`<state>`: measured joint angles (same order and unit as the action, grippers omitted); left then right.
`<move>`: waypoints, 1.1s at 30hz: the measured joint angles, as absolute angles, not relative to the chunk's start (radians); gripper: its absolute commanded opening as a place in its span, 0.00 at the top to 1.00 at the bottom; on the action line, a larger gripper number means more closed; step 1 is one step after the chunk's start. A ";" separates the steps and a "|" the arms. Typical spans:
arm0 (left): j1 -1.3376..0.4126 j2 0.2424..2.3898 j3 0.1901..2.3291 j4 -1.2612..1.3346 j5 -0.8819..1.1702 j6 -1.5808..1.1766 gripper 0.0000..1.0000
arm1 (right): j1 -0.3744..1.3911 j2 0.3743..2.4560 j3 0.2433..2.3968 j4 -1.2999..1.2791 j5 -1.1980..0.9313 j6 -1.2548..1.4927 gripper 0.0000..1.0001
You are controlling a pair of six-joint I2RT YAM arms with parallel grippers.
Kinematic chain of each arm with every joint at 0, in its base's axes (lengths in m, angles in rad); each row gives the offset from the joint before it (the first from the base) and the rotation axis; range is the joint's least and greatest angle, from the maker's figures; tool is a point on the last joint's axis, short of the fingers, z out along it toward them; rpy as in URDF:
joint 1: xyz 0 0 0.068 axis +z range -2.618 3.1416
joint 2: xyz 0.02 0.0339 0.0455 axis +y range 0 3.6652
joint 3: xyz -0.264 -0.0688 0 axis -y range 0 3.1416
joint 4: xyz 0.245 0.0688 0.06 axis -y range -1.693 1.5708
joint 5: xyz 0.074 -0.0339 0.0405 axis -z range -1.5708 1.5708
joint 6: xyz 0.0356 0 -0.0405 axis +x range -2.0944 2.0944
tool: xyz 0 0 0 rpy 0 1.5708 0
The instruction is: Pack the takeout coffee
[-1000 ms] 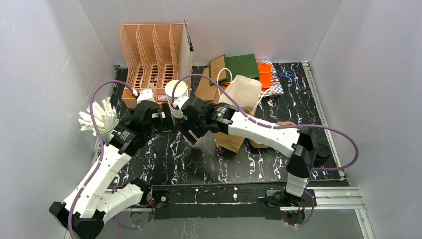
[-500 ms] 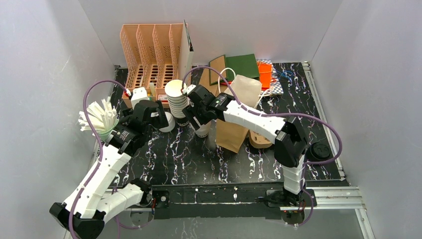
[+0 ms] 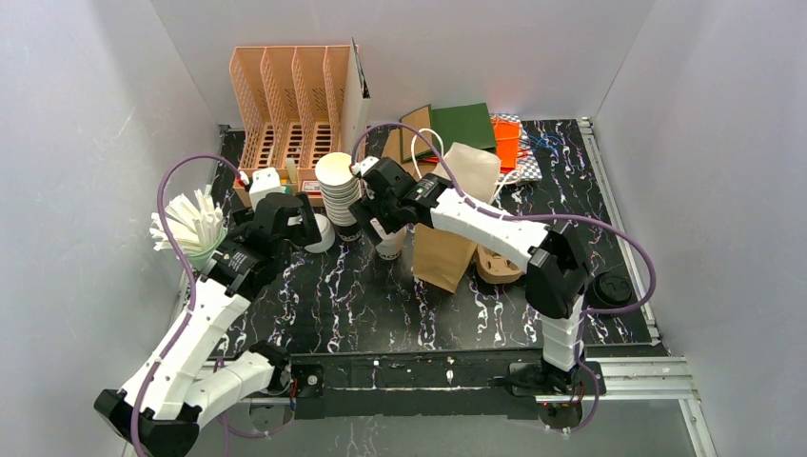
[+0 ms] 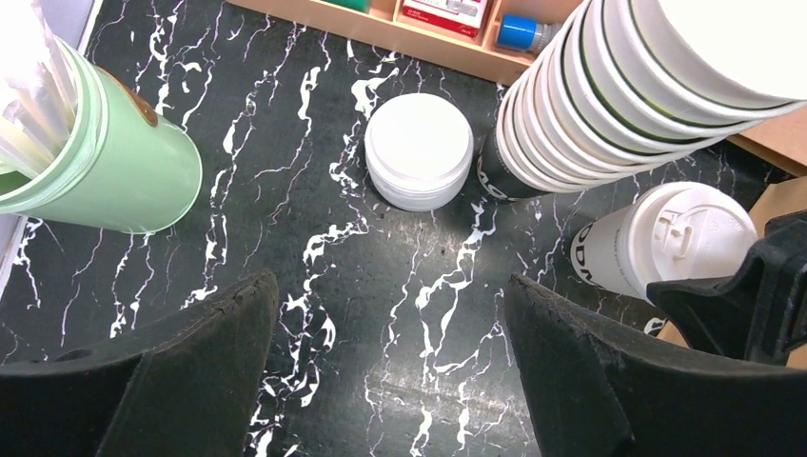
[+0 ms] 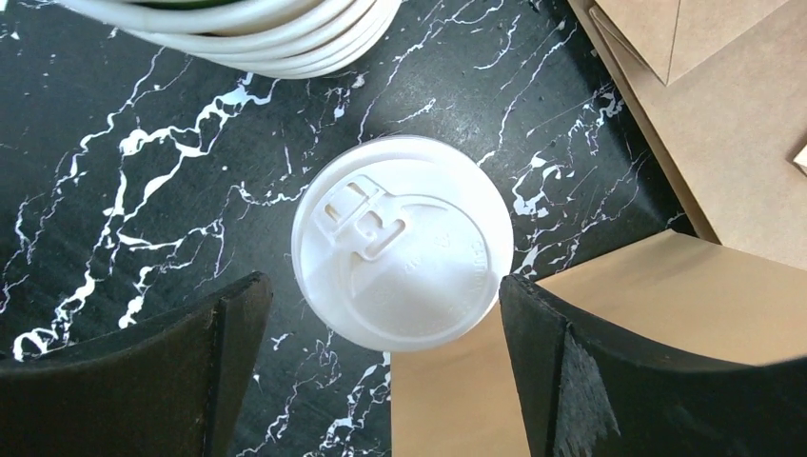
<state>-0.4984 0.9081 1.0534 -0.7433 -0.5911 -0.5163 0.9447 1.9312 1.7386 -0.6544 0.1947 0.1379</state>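
A takeout coffee cup [image 5: 400, 252] with a white sip lid stands upright on the black marbled table, against a brown paper bag [image 5: 609, 324]. My right gripper [image 5: 383, 286] hangs open just over it, one finger on each side of the lid, not touching. From above, the same cup [image 3: 388, 248] sits below that gripper [image 3: 385, 221]. My left gripper [image 4: 390, 286] is open over bare table, nothing between its fingers. It sees the cup [image 4: 666, 243] at its right, and from above it [image 3: 306, 227] is left of the cup stack.
A tall stack of lidless cups [image 3: 338, 190] leans just left of the coffee, with a low pile of flat white lids [image 4: 419, 150] beside it. A green cup of white sticks [image 4: 105, 162] stands far left. A peach organiser [image 3: 285, 95] and paper bags [image 3: 442, 257] fill the back.
The right arm came lower over the lidded cup by the brown bag and opened its jaws a little wider. The left gripper shifted slightly.
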 measured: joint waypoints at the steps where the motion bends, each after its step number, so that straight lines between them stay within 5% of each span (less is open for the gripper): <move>1: -0.498 0.907 1.053 -0.739 -0.591 -0.516 0.13 | 0.945 1.925 1.739 -0.656 0.192 0.132 0.02; 17: -0.454 0.987 1.098 -0.646 -0.440 -0.544 0.40 | 0.945 1.791 1.930 -0.642 0.119 0.022 0.42; 25: -0.355 0.995 1.113 -0.529 -0.334 -0.603 0.52 | 0.945 1.813 2.028 -0.553 -0.053 -0.081 0.56; 33: -0.268 0.987 1.042 -0.351 -0.214 -0.680 0.55 | 0.956 1.909 2.082 -0.505 -0.164 -0.174 0.59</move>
<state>-0.2680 0.9874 1.0420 -0.3511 -0.2142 -0.6804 0.9562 1.9095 2.0815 -0.5053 -0.1642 -0.1738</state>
